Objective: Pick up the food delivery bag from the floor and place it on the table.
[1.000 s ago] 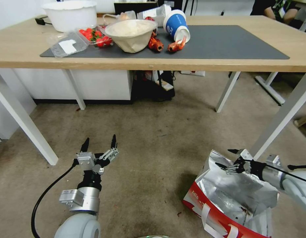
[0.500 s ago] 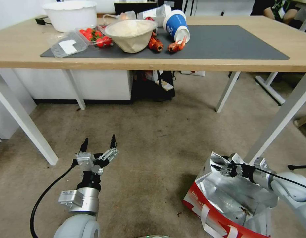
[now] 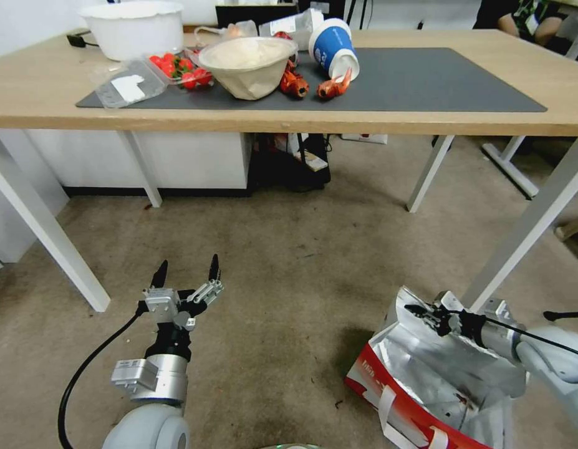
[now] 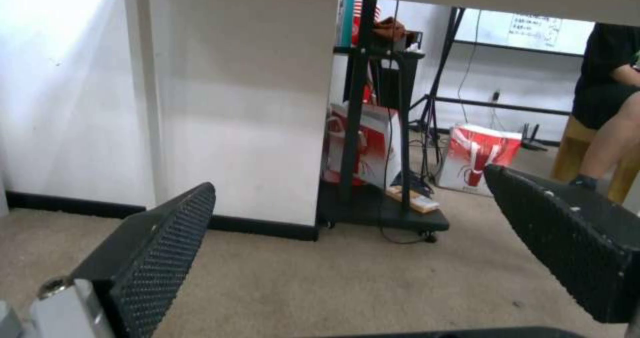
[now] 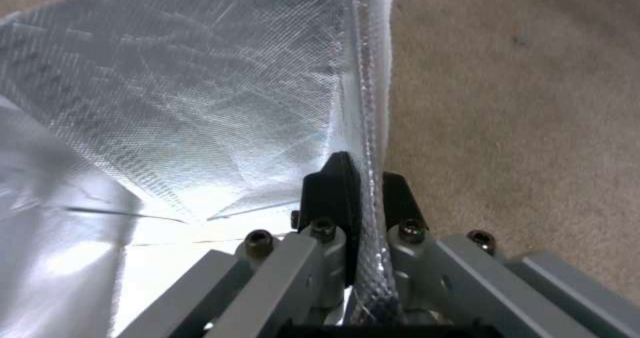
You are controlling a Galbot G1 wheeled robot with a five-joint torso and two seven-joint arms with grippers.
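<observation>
A: Where is the food delivery bag right now?

B: On the floor, beside the white leg at the right end of the table, mouth gaping and the silver lining showing. The right gripper has its jaws closed on the upper rim of the bag. In the right wrist view the foil edge runs straight between the two black fingertips, one inside the bag and one outside.

A: And the left gripper?

B: Idle, low over bare floor well to the left of the bag, fingers spread wide with nothing between them.

A: What could go wrong from here?

B: I judge the hold as thin: one pinch on a crinkled paper-and-foil edge, not on the white strap handles. Lifted from one corner, the bag would likely hang lopsided, and the rim could tear or slide out of the pads.

A: Anything on the way up?

B: The table leg and tabletop edge stand close above it, so a swinging bag may catch there. The left half of the dark mat is crowded with a bowl, a tipped blue cup and tomatoes; a loose landing could knock them.
</observation>
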